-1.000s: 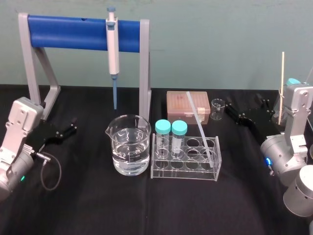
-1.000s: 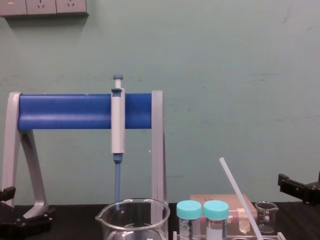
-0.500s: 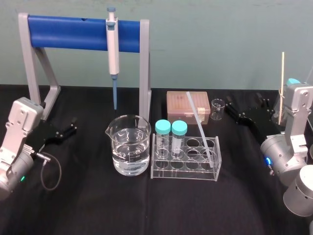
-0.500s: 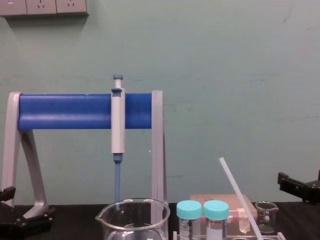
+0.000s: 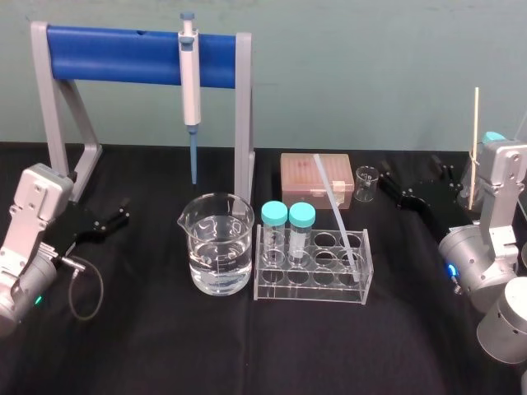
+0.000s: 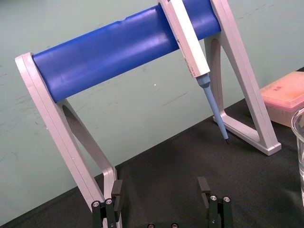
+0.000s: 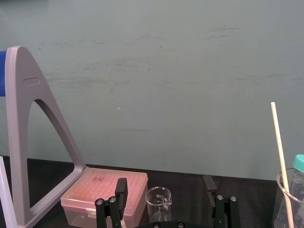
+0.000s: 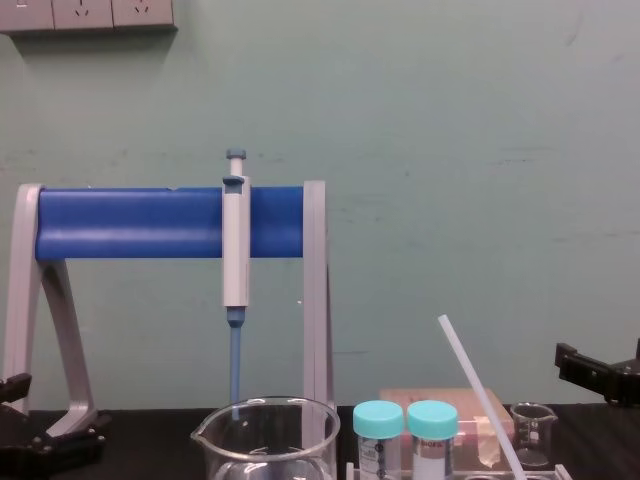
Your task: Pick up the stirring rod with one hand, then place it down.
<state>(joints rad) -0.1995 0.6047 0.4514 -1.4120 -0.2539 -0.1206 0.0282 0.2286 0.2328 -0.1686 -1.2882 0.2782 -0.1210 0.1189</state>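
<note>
The stirring rod point(image 5: 336, 211), a thin, straight, milky translucent stick, leans in the right end of a clear acrylic rack point(image 5: 313, 290). Its upper end tilts back over a pink tip box point(image 5: 300, 179). Two teal-capped tubes point(image 5: 274, 216) stand in the rack's left holes. A large glass beaker point(image 5: 216, 255) of water sits just left, and a small beaker point(image 5: 366, 183) stands behind. The left gripper point(image 6: 160, 187) rests far left and the right gripper point(image 7: 165, 186) right of the small beaker, both with fingers spread and empty, apart from the rod.

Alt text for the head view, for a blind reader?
The stirring rod leans untouched in a clear tube rack at table centre, beside a water beaker. The open left gripper and open right gripper are off to either side, clear of it.
</note>
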